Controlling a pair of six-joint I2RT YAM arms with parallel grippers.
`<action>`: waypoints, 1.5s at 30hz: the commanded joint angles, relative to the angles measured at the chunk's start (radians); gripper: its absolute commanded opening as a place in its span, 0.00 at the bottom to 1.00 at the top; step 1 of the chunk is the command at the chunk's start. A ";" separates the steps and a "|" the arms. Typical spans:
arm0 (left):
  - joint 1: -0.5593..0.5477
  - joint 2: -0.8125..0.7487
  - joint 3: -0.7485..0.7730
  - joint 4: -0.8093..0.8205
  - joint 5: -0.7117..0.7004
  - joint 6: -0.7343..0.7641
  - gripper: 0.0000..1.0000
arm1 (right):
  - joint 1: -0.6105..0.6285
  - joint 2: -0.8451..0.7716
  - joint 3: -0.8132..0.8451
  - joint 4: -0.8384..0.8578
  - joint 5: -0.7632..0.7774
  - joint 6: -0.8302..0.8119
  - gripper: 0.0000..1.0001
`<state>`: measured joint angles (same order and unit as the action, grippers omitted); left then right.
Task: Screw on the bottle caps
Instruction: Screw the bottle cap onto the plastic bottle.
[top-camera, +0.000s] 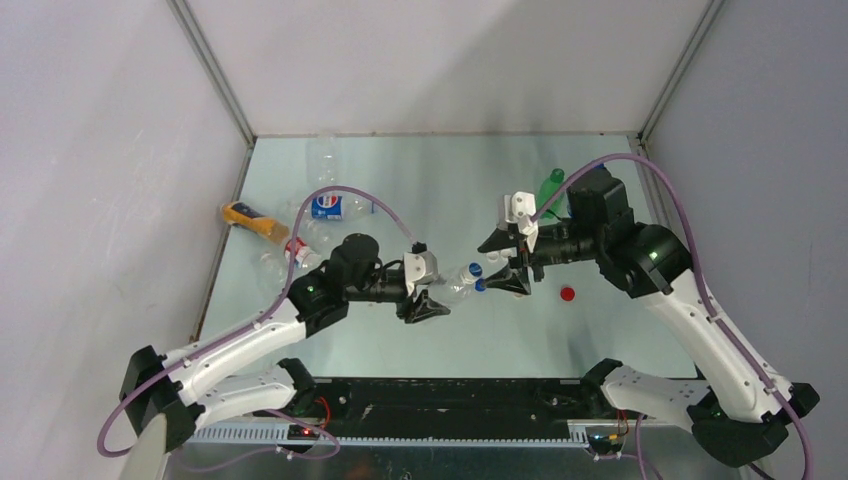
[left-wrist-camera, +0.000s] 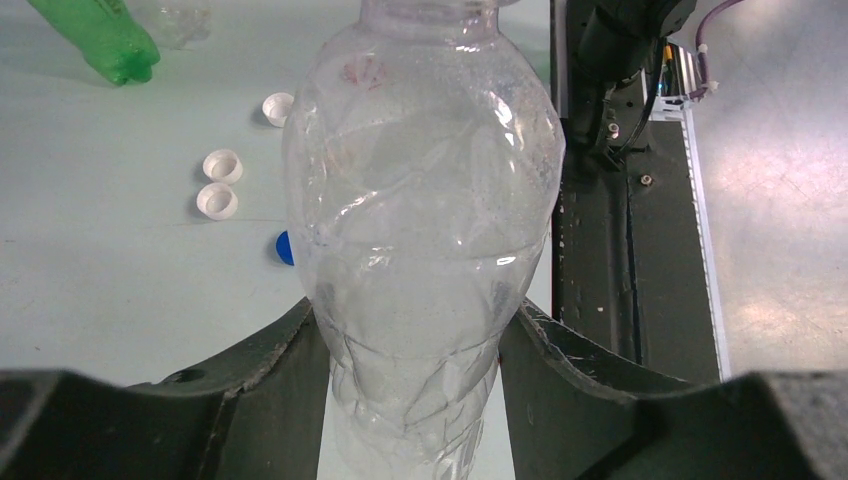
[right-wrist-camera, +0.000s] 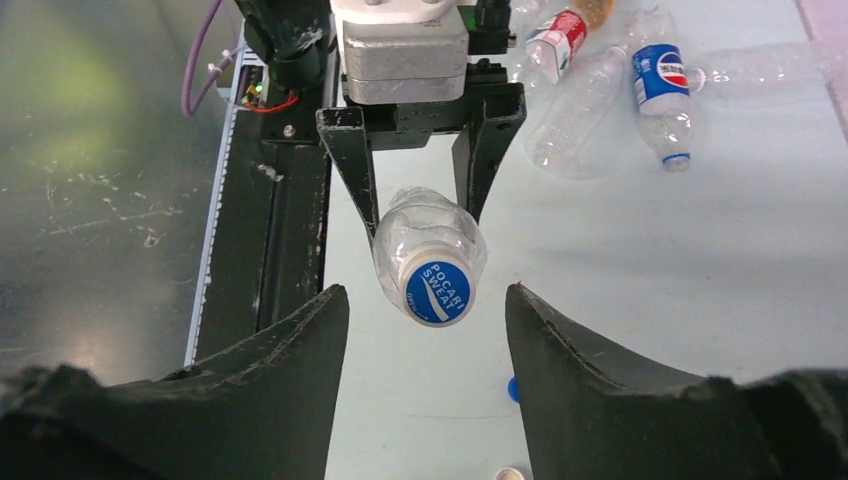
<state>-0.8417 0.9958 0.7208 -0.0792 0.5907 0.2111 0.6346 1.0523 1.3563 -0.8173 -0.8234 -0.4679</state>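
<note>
Clear bottle (right-wrist-camera: 425, 235) in left gripper (top-camera: 438, 290), cap (right-wrist-camera: 437, 291) apparently between right gripper's (top-camera: 502, 264) fingertips

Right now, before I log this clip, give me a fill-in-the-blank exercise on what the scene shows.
1. The bottle clamped in the left end effector is made of ___ plastic.
2. The cap on that bottle reads Pocari ___.
3. The loose cap on the table beside the right arm is ___ in colour.
4. The right end effector has its jaws ___, one on either side of the bottle's cap, not touching it.

Missing words: clear; Sweat; red; open.
</note>
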 joint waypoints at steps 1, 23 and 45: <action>0.007 0.006 0.057 -0.012 0.046 0.029 0.00 | 0.022 0.023 0.050 -0.036 -0.019 -0.062 0.60; 0.001 -0.013 0.063 0.095 -0.143 0.040 0.00 | 0.086 0.119 0.055 -0.062 0.193 0.072 0.12; -0.209 0.003 -0.093 0.380 -0.975 0.261 0.00 | 0.140 0.104 -0.098 0.211 0.710 1.225 0.56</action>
<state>-1.0473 1.0138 0.5953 0.1596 -0.3122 0.4969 0.7506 1.1885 1.2869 -0.6598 -0.1440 0.6987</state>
